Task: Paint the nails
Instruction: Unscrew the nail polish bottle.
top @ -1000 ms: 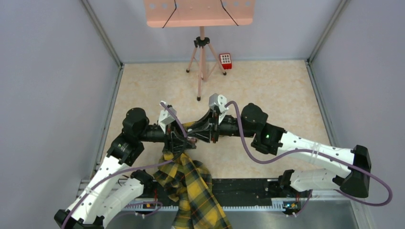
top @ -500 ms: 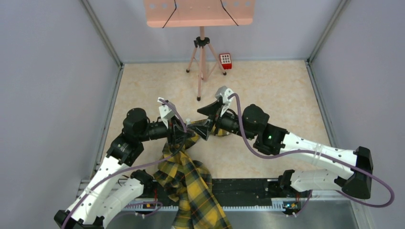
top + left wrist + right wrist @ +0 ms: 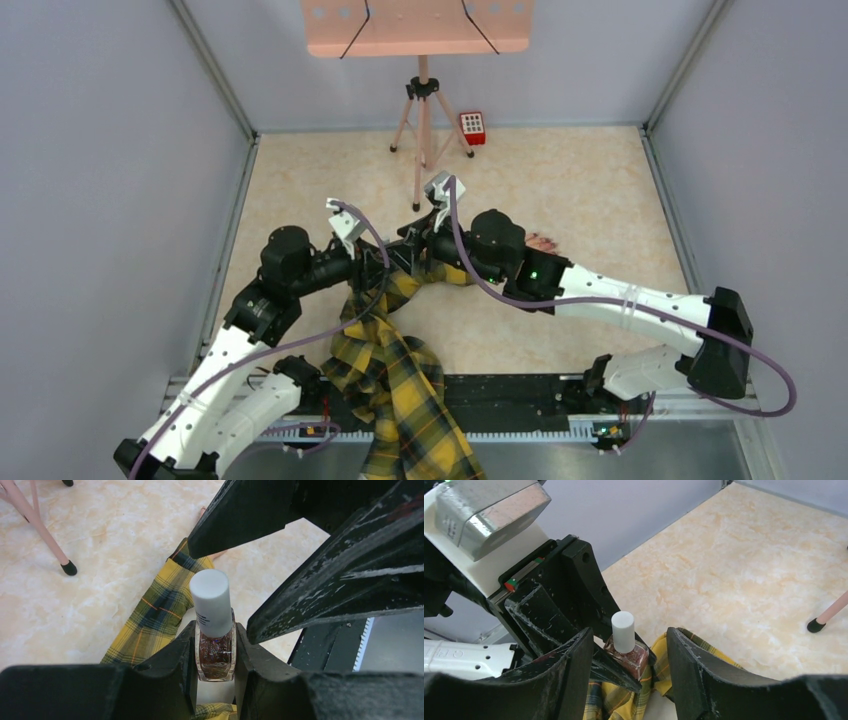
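My left gripper (image 3: 215, 636) is shut on a small glass nail polish bottle (image 3: 215, 655) full of dark red glitter polish, held upright with its white cap (image 3: 211, 600) on. My right gripper (image 3: 629, 636) is open, one finger on each side of the capped bottle (image 3: 626, 656) and apart from it. In the top view the two grippers, left (image 3: 385, 263) and right (image 3: 405, 250), meet above the yellow-black plaid sleeve (image 3: 400, 370). The pale mannequin hand (image 3: 541, 242) peeks out beyond the right arm. Its nails are too small to make out.
A pink tripod (image 3: 422, 130) carrying a pink board (image 3: 415, 25) stands at the back, with a small red keypad box (image 3: 472, 127) beside it. Grey walls close in three sides. A black rail (image 3: 520, 395) runs along the near edge.
The right gripper has opened, come down and moved toward the back, and now flanks the bottle's cap. The mannequin hand has come into sight behind the right arm. The left gripper keeps its hold, but has moved across and down.
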`<state>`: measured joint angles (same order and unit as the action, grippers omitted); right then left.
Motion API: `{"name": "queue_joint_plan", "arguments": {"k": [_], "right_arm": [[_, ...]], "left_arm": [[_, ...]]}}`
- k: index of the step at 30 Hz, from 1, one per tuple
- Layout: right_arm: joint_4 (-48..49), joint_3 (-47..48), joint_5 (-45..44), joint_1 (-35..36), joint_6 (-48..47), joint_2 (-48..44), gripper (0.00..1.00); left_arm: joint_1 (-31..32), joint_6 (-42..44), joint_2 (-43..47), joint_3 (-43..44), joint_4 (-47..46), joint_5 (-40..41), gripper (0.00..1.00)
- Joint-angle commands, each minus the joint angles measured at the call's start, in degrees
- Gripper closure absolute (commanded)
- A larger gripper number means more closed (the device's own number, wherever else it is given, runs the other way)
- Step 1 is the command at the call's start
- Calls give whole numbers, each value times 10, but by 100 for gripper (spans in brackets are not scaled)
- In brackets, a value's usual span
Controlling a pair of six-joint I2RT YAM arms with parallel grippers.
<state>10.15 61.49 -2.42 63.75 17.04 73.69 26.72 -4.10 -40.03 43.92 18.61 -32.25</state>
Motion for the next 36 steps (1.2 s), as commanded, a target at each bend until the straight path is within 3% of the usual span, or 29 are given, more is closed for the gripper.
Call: {"name": "queue_joint_plan", "arguments": {"k": [1, 22, 26, 31, 36], "right_arm": [[7, 38, -13, 9, 17, 13, 48], [4, 66, -5, 9, 24, 52, 61], [6, 65, -4, 10, 23, 55, 74], [3, 60, -3, 10, 13, 50, 100], [15, 35, 39, 9, -25, 14, 100]], "left_arm": [[-1, 9, -3, 20, -7, 14, 100], [-1, 10, -2, 21, -7, 12, 100], [-1, 11, -2, 20, -6, 11, 100], [-1, 11, 0, 21, -7, -14, 100], [-1, 0, 9, 16, -29, -104, 100]]}}
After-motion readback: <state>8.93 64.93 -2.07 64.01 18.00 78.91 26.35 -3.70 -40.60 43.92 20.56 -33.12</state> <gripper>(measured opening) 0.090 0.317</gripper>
